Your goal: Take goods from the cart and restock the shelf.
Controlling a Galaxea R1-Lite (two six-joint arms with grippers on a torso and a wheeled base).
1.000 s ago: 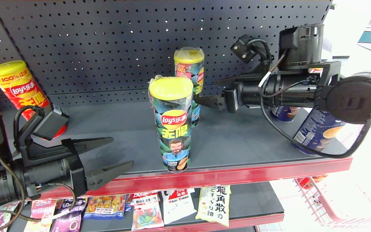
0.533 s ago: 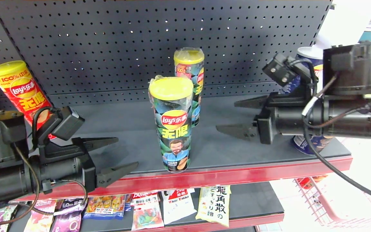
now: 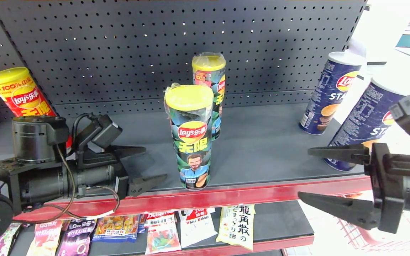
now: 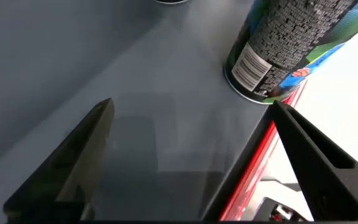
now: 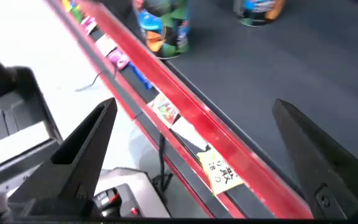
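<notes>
Two green chip cans with yellow lids stand mid-shelf, one at the front edge and one behind it. My left gripper is open and empty, low over the grey shelf just left of the front can. The left wrist view shows that can's base beyond my left gripper. My right gripper is open and empty, in front of the shelf's red lip at the right. In the right wrist view my right gripper spans the red lip, with the front green can farther off.
A red chip can stands at the shelf's left. Two blue chip cans stand at its right end, the nearer one just behind my right gripper. Snack packets lie on the lower shelf. A red wire cart is at bottom right.
My right arm has drawn back from beside the rear green can, rightward and out past the shelf's front lip. My left gripper has shifted right toward the front can. Both stayed open.
</notes>
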